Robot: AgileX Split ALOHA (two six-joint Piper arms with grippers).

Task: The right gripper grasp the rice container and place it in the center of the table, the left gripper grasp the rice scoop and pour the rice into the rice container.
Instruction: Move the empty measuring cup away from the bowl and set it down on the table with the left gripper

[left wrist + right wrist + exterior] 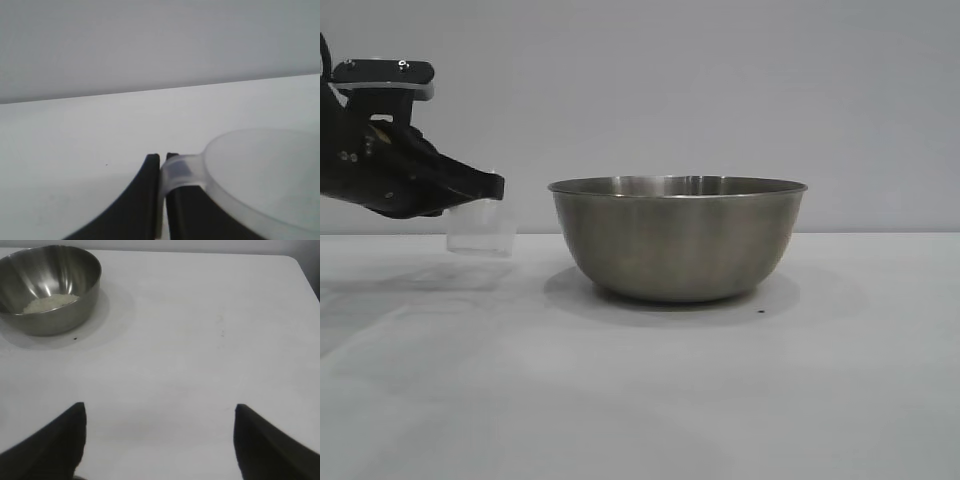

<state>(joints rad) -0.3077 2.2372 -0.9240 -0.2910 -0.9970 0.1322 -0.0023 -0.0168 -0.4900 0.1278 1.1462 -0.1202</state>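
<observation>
Rice container (677, 240) is seen standing upright near the middle of the surface (640, 400), a tiny dark speck (761, 312) just beside its base. In the right wrist view a shallow pale patch of rice (50, 302) is noted on the container's floor.

Left tool (470, 192) is held above the surface, to the left of the container and apart from its rim. Its fingers (150, 200) are pressed together on the loop handle of the rice scoop (260, 175), which hangs upright. No rice can be made out in the scoop; it is judged emptied or nearly so.

Right tool (157, 440) is spread wide, gripping nothing, well away from the container.

Step in hand is judged to be the end of the pour, or the scoop's return. If grains remain, the scoop is best carried level over the rim before tilting. If it is set down, the pinch is best kept until the base rests flat on the surface.
</observation>
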